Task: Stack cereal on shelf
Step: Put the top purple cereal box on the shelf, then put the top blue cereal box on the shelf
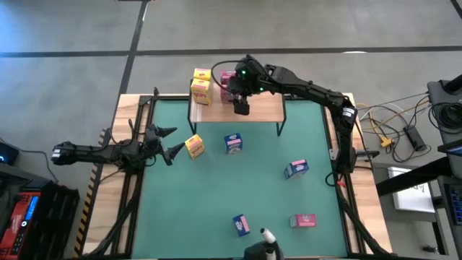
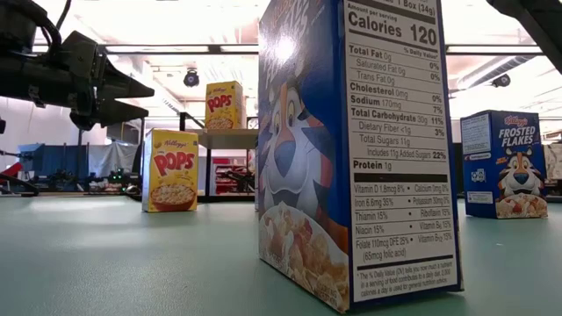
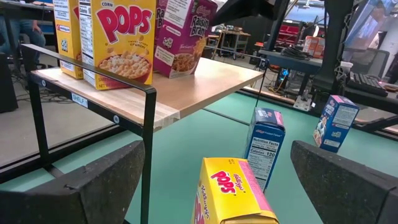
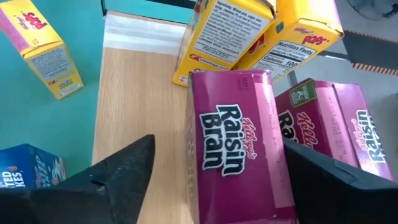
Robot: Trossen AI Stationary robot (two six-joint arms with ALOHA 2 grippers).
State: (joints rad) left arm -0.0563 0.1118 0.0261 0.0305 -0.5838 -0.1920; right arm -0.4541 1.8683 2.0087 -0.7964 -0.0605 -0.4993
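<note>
my right end effector (image 4: 211,180) hangs spread around a pink raisin bran box (image 4: 233,146) on the shelf (image 1: 261,110), top centre; my left end effector (image 1: 167,141), spread, waits mid-left by a yellow pops box (image 1: 194,146).

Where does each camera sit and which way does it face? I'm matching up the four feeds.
High: overhead, straight down on the green mat; both arms show.
Low: table height, looking across past a blue box; an arm shows at upper left.
Left wrist: past the open left gripper toward the shelf.
Right wrist: down past the open right gripper on a Raisin Bran box.
Both wrist views share the shelf's Raisin Bran and Pops boxes.
</note>
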